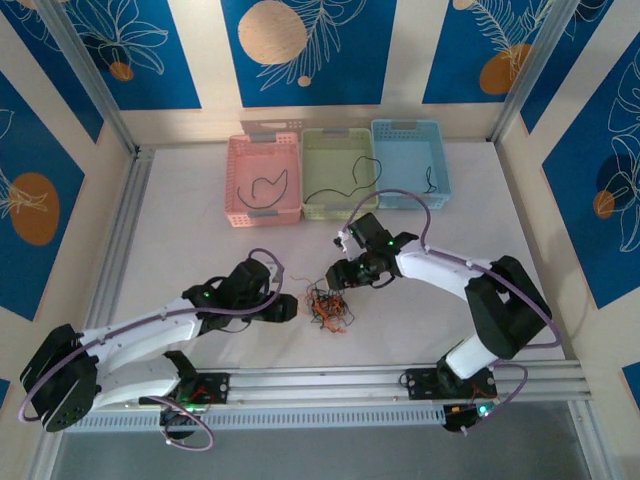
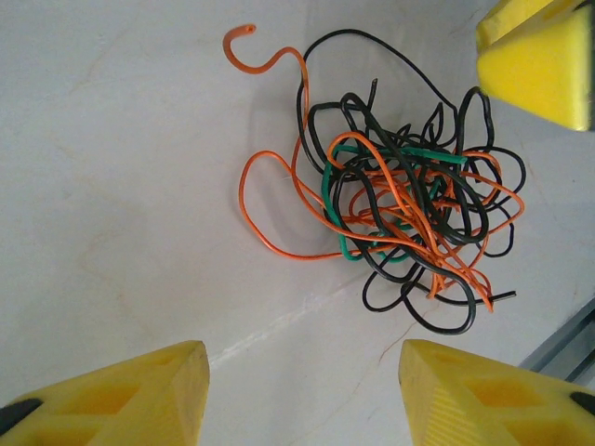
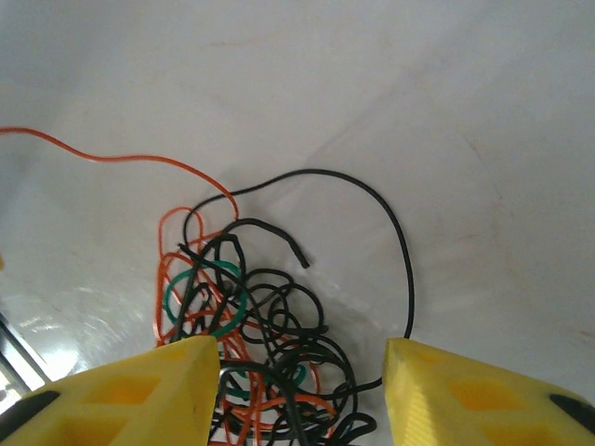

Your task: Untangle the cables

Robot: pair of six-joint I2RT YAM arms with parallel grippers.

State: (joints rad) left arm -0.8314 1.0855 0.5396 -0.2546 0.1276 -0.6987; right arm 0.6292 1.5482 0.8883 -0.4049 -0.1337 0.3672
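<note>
Top external view: cables (image 1: 328,308) lie as one knotted clump on the white table (image 1: 200,240), between the two grippers. Black and orange strands, a bit of green. At the far edge sit a pink basket (image 1: 240,178), green basket (image 1: 312,172) and blue basket (image 1: 385,160), each with a loose dark wire inside. Some sorting looks done; the bulk of the knot is not.

Step in hand, as I read it: right gripper (image 3: 302,395) going in to pick a strand. Its yellow fingers are spread and straddle the near part of the knot, with several black and orange loops between them. Nothing pinched that I can make out.

To do it well:
- Take one strand, not a handful.
- Best candidate looks like the black wire (image 3: 402,251), which has a free end and a wide loop arcing outside the mass.
- Shift the bite onto that wire alone, close firmly, then draw slowly away from the clump.
- Risk: closing where the fingers stand would likely catch several loops and drag the whole knot.

Left gripper (image 2: 302,395): fingers spread, bare table between them, clump just ahead. Probably best used to pin the knot while the other pulls. An orange tail (image 2: 244,46) curls free on the far side.

Pose: left arm reaches low from its base, forearm running rightward, wrist tipped down at the clump's left. Right arm rises to a bent elbow, then folds back leftward, wrist angled down over the clump's far edge. The grippers face each other across the knot, near but apart.
</note>
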